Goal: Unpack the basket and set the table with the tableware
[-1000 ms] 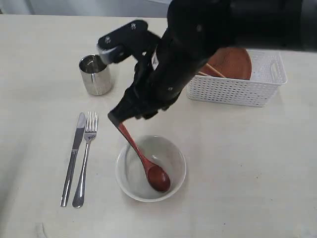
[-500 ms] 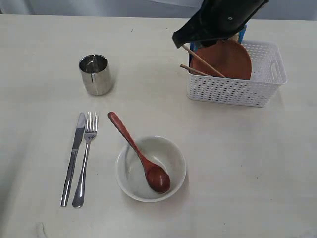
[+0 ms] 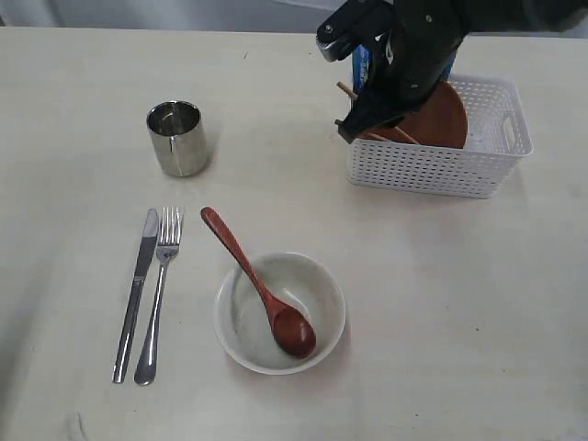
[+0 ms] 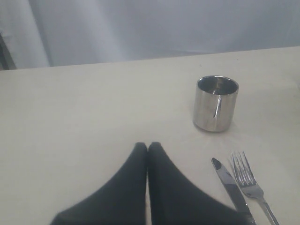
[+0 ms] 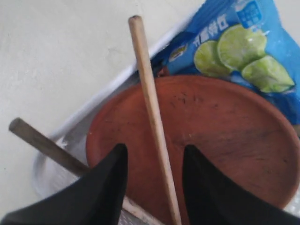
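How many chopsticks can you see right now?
2. One chopstick leans across the brown plate in the basket, between the right claw's open jaws; the other chopstick sits beside it, poking out over the basket's rim. None else shows.

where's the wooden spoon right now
In the exterior view, the wooden spoon rests lower centre: head inside the white bowl, handle leaning out over the rim, just right of the fork.

Print present, none legible
The glossy blue snack packet with lime pictures (image 5: 243, 51), leaning at the rim of the white lattice plastic basket (image 3: 432, 170), carries pale yellow and white characters, too blurred to read
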`<state>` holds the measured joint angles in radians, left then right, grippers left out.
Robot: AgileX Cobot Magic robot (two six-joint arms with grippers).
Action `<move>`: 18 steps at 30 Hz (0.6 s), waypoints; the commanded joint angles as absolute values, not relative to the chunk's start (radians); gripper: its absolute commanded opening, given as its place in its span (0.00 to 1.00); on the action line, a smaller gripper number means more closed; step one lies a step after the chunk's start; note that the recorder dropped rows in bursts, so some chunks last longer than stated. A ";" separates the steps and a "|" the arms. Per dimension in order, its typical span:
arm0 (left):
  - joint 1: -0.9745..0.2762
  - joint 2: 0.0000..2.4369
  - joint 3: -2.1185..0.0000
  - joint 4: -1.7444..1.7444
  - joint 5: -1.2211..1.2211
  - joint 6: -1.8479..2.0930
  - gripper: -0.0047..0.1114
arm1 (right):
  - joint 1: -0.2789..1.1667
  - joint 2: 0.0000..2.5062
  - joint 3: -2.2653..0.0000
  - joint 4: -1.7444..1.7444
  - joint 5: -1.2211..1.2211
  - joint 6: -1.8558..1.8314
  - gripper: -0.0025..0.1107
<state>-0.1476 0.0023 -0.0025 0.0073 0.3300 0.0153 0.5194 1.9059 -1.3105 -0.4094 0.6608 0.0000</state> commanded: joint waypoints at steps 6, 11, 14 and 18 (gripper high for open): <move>-0.154 0.000 0.000 0.007 0.321 0.011 0.04 | 0.513 1.963 -1.313 -0.451 0.581 0.008 0.36; -0.154 0.000 0.000 0.007 0.321 0.011 0.04 | 0.513 1.983 -1.313 -0.462 0.581 0.008 0.27; -0.154 0.000 0.000 0.007 0.321 0.011 0.04 | 0.513 1.988 -1.313 -0.462 0.581 0.008 0.17; -0.154 0.000 0.000 0.007 0.321 0.011 0.04 | 0.513 1.988 -1.313 -0.477 0.587 0.008 0.04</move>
